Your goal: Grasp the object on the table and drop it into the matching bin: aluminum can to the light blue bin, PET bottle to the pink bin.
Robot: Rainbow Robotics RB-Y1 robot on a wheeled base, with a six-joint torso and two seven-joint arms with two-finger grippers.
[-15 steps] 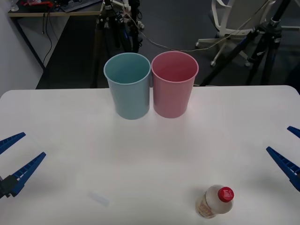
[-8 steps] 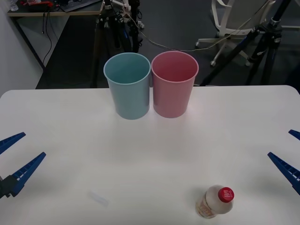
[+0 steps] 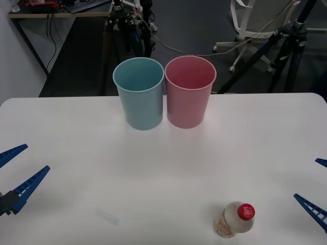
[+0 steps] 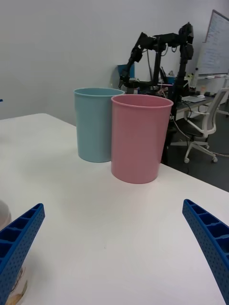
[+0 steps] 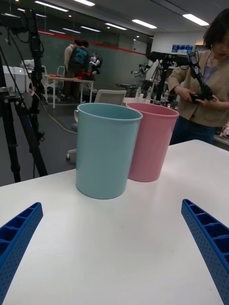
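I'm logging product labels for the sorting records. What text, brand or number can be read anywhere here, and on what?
Bottle label: orange and yellow print, too blurred to read.
Red cap: pale marks, not legible.
Pink bin and light blue bin: no writing visible.
Nothing can be quoted.

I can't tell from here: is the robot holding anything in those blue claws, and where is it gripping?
Nothing is held. Both the left gripper and right gripper are open over the table, and the PET bottle stands untouched.

White office chair, black tripods (cables trailing), wooden desk
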